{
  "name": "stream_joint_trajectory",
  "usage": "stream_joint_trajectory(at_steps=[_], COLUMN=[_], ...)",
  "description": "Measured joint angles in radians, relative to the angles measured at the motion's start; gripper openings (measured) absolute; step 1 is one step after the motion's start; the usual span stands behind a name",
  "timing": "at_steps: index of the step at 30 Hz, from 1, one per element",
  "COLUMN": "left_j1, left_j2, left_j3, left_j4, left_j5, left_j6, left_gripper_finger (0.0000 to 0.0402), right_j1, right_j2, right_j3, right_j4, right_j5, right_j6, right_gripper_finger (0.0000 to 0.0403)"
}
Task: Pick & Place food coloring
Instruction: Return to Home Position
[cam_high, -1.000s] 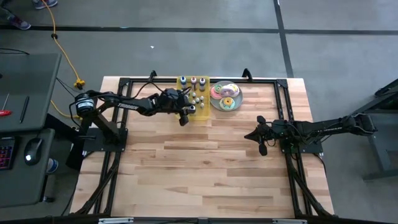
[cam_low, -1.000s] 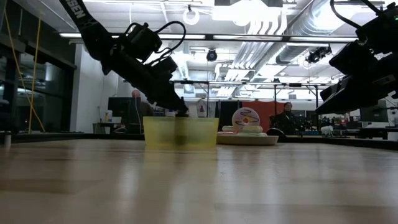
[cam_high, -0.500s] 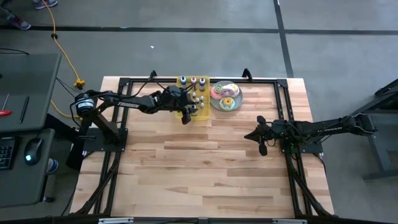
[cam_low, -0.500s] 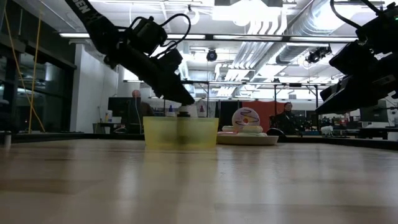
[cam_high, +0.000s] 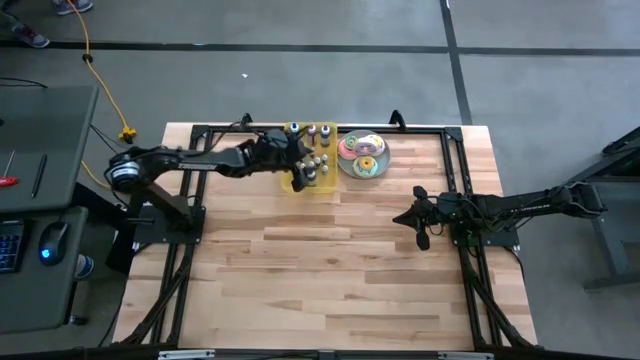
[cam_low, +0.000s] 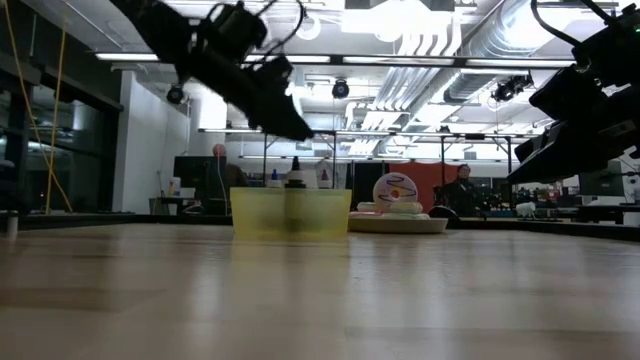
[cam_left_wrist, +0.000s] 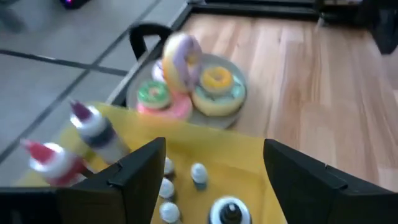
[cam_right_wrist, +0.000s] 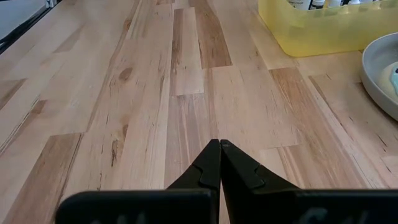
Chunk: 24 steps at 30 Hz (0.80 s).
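Above the yellow tray (cam_low: 290, 215), the left gripper (cam_left_wrist: 214, 152) hangs open and empty; the food coloring bottles (cam_high: 316, 158) stand inside it. The right gripper (cam_right_wrist: 220, 149) waits closed, well apart. Placing looks done; next, the left arm should draw back home.

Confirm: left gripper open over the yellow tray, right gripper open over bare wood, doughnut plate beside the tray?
No: the right gripper is shut, jaws together in the right wrist view. Left gripper open over the yellow tray, doughnut plate beside it: correct.
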Motion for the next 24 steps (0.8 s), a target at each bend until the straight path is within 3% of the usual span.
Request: stream_joint_trajectory(at_steps=[5, 11, 14, 20, 24], left_j1=[0.000, -0.044, -0.113, -0.262, -0.325], left_j2=[-0.091, -0.185, -0.243, -0.401, -0.541], left_j3=[0.132, 0.308, 0.348, 0.296, 0.153], left_j4=[-0.200, -0.490, -0.607, -0.705, -0.658], left_j5=[-0.009, 0.138, 0.136, 0.108, 0.103], left_j6=[0.013, 0.010, 0.003, -0.092, -0.180], left_gripper_finger=[0.0266, 0.0266, 0.0266, 0.0266, 0.0266], right_j1=[0.000, 0.000, 0.000, 0.000, 0.000], right_j2=[0.000, 0.000, 0.000, 0.000, 0.000], right_j3=[0.000, 0.000, 0.000, 0.000, 0.000], right_j4=[0.000, -0.001, -0.001, 0.000, 0.000], right_j5=[0.000, 0.000, 0.000, 0.000, 0.000], right_j6=[0.000, 0.000, 0.000, 0.000, 0.000], right_gripper_finger=[0.0000, 0.0000, 0.0000, 0.0000, 0.0000])
